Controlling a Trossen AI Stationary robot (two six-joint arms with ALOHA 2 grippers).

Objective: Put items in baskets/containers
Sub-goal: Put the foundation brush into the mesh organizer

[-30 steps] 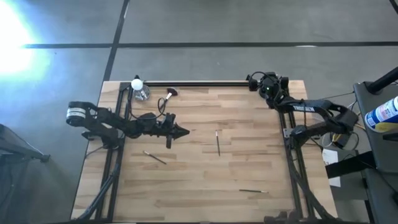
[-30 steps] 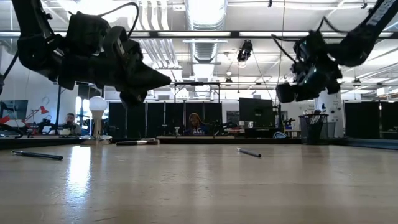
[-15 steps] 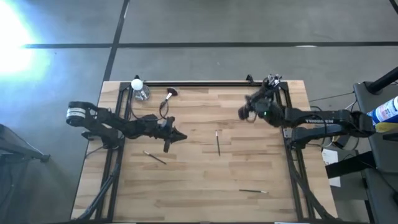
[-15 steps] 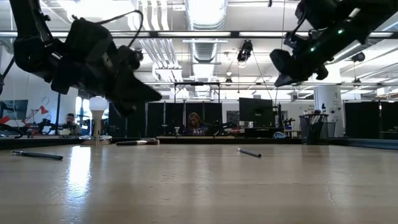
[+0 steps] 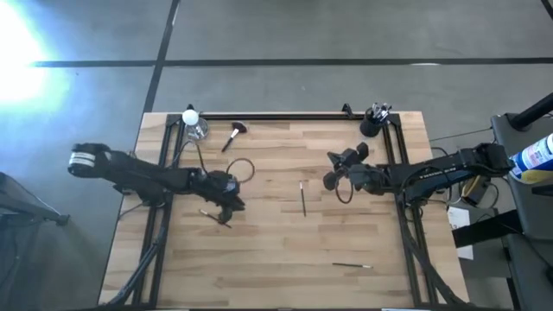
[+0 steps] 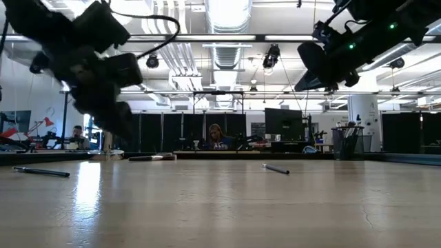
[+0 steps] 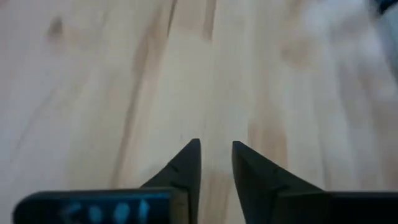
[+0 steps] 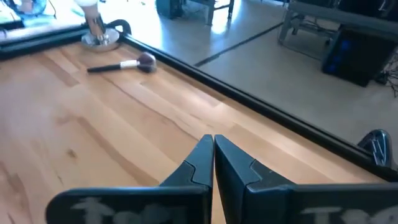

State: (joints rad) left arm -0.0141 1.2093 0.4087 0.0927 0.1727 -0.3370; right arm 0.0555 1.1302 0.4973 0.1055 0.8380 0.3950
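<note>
The black cup stands at the table's far right corner with several thin brushes upright in it; the low view shows the cup too. Thin dark brushes lie flat on the wood: one in the middle, one toward the left, one near the front. The large black-handled brush lies at the far left. My left gripper tips down just beside the left brush and is open over bare wood. My right gripper hovers shut right of the middle brush.
A round white bulb on a shiny base stands at the far left corner next to the large brush. A black rail runs along the table's far edge. Black frame bars border the left and right sides. People sit in the room behind.
My right gripper has swung away from the cup at the far right corner, toward the table's middle and near side, staying high. My left gripper has drawn back toward the left and near edges and tipped its fingers downward, close to the left thin brush.
</note>
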